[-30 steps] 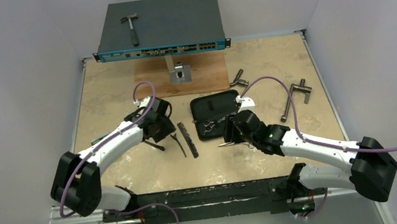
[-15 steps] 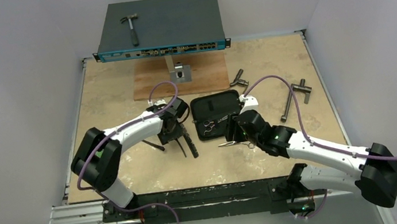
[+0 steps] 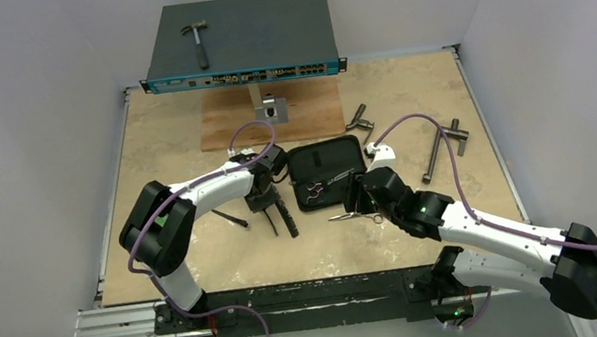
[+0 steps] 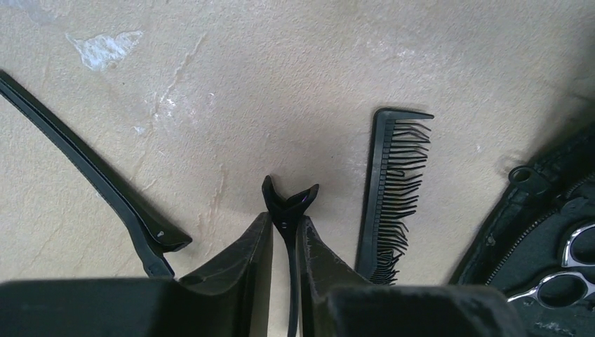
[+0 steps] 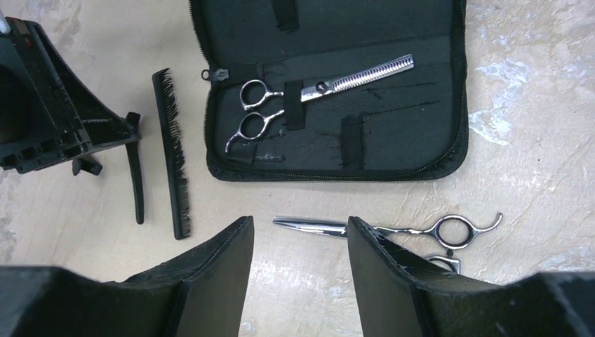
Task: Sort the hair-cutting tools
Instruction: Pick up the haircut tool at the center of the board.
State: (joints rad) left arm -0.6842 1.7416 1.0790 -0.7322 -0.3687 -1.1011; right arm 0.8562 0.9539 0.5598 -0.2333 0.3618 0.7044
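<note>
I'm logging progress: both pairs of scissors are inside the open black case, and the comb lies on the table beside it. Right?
No. Only one pair of scissors is in the case; the other pair lies on the table just outside it, as the right wrist view shows. The comb does lie on the table beside the case.

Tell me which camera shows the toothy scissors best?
Right wrist view: the toothed scissors lie close and clear in the open case. The top view shows them tiny; the left wrist view, only their rings.
</note>
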